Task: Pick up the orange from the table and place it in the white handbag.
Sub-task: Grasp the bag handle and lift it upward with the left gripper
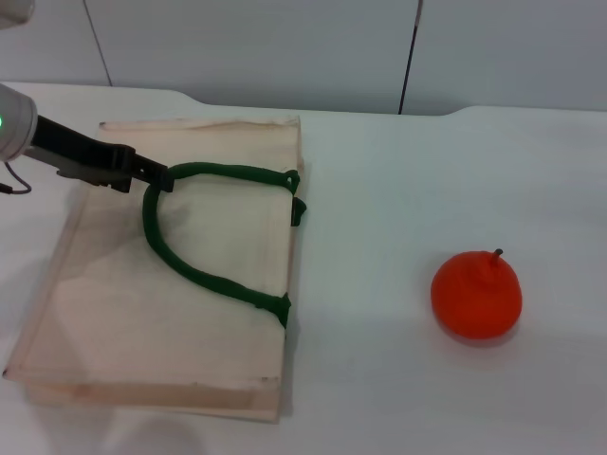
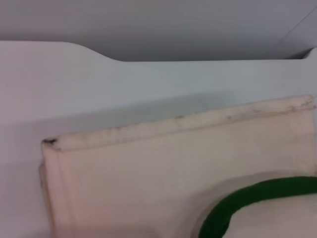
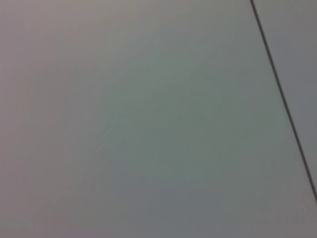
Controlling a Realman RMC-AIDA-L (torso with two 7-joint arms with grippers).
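Note:
The orange (image 1: 476,295), round and orange-red with a small brown stem, sits on the white table (image 1: 398,171) at the right. The white handbag (image 1: 123,303), a cream cloth tote, lies flat at the left with its opening edge toward the orange. My left gripper (image 1: 161,179) reaches in from the left and is closed on the far bend of the dark green rope handle (image 1: 204,275). The left wrist view shows the bag's cloth (image 2: 148,168) and a piece of the handle (image 2: 247,198). My right gripper is out of view.
A grey wall (image 1: 285,47) with a dark vertical seam (image 1: 410,57) stands behind the table. The right wrist view shows only that wall and seam (image 3: 282,94). Bare tabletop lies between the bag and the orange.

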